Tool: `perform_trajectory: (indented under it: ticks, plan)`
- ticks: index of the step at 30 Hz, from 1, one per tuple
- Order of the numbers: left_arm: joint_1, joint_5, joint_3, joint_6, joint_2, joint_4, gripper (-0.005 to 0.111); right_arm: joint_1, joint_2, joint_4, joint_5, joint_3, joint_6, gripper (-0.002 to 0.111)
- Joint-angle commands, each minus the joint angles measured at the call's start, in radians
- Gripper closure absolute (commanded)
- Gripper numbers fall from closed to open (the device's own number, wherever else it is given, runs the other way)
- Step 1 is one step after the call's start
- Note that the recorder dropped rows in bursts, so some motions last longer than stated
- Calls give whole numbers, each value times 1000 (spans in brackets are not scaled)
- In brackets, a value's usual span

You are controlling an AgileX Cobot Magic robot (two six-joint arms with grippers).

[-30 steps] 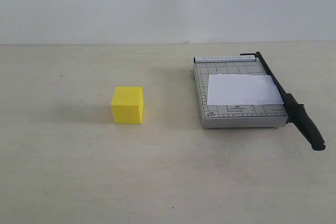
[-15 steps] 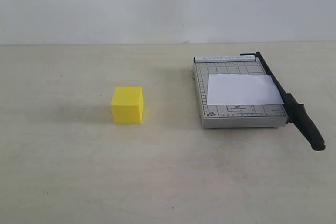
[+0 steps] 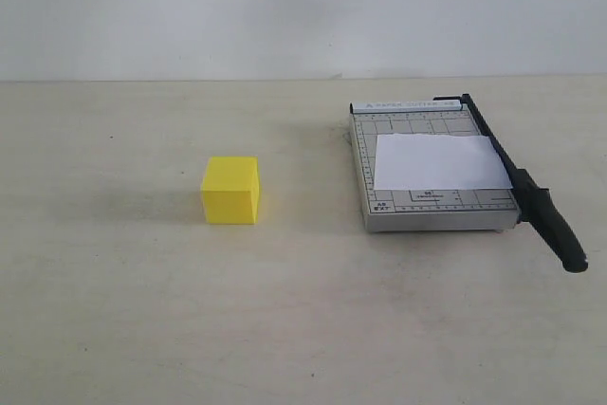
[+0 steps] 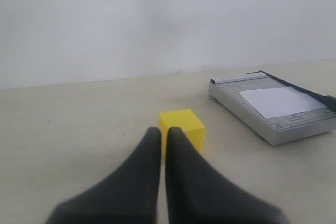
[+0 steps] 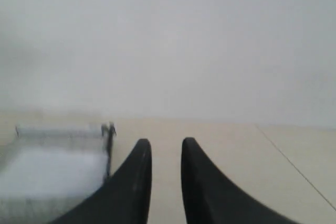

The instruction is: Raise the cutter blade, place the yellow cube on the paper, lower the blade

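The yellow cube stands alone on the table, left of the grey trimmer board. On the board lies the white paper. Along the board's right edge the cutter blade lies lowered, its thick handle reaching past the front corner. Neither gripper shows in the exterior view. In the left wrist view my left gripper is shut and empty, short of the cube; the board and paper lie beyond. My right gripper is open by a small gap, holding nothing, beside the blurred blade and paper.
The beige table runs back to a white wall. A faint seam crosses the tabletop in the right wrist view.
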Motion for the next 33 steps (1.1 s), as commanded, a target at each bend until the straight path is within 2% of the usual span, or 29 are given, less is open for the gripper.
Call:
perform_trajectory:
  ticks: [1, 4, 17, 26, 33]
  plan:
    - [-8, 11, 4, -12, 1, -12, 102, -7, -5, 47, -347, -1, 182, 87]
    - [-8, 11, 4, -12, 1, -12, 102, -7, -5, 47, -437, -9, 247, 87]
    - [-8, 11, 4, -12, 1, -12, 102, -7, -5, 108, -437, -56, 562, 87]
    - [-8, 9, 4, -12, 1, -12, 102, -7, -5, 108, -474, -60, 580, 87]
    - [-8, 11, 4, -12, 1, -12, 102, -7, -5, -13, -337, -154, 541, 87]
